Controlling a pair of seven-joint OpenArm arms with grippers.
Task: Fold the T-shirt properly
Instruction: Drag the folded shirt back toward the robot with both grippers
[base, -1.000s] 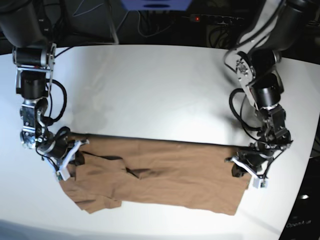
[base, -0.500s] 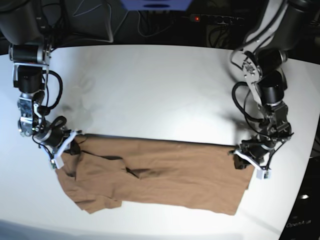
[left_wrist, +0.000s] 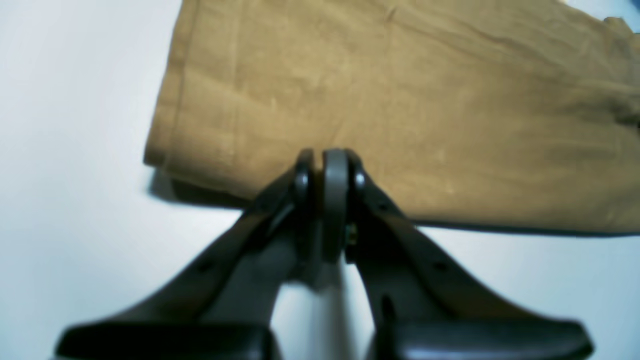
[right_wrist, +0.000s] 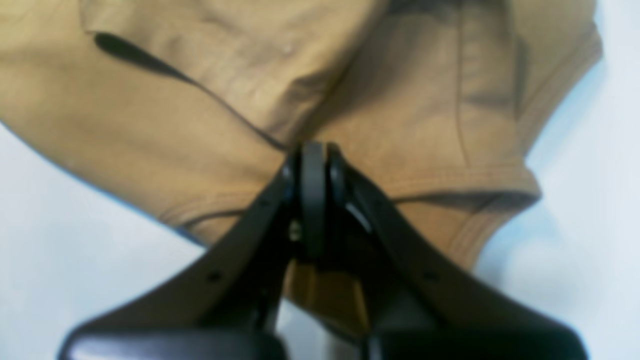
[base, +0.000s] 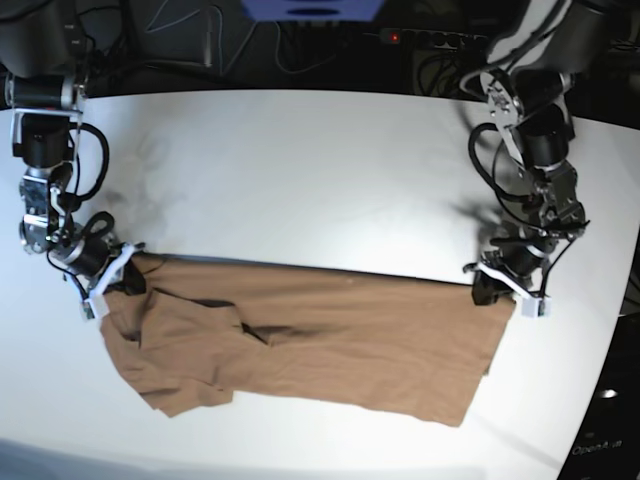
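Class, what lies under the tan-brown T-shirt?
The tan-brown thin-fabric T-shirt lies on the white table, which shows all around it. Whatever else is beneath stays hidden by the cloth.

Both wrist views blurred, T-shirt cut off at frame edges

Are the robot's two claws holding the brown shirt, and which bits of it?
The shut left gripper pinches the T-shirt at its hem-end far edge; the shut right gripper pinches its sleeve end.

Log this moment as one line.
left gripper: shut on T-shirt | right gripper: shut on T-shirt | T-shirt: stretched between them on table
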